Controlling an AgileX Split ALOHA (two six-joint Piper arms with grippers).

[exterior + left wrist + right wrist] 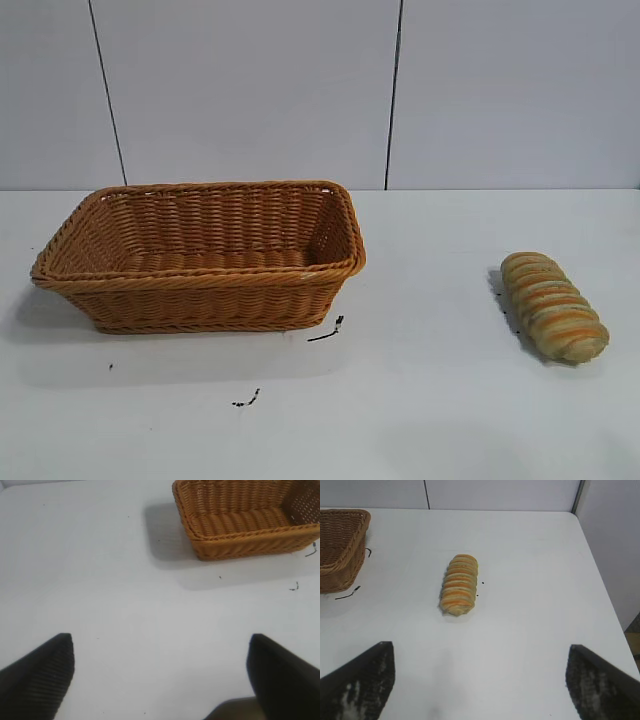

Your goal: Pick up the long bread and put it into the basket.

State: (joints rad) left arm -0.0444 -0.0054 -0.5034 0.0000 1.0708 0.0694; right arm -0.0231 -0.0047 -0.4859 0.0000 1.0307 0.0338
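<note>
The long bread [553,305], a tan loaf with orange-brown ridges, lies on the white table at the right, far from the basket. It also shows in the right wrist view [459,584]. The orange-brown wicker basket [200,255] stands empty at the left; it shows in the left wrist view [245,520] and partly in the right wrist view [340,545]. Neither gripper shows in the exterior view. My left gripper [160,680] is open and empty above bare table, short of the basket. My right gripper [480,680] is open and empty, short of the bread.
Small black marks [327,331] lie on the table in front of the basket, with another [247,399] nearer the front. The table's right edge [600,580] runs beside a grey wall. A panelled wall stands behind the table.
</note>
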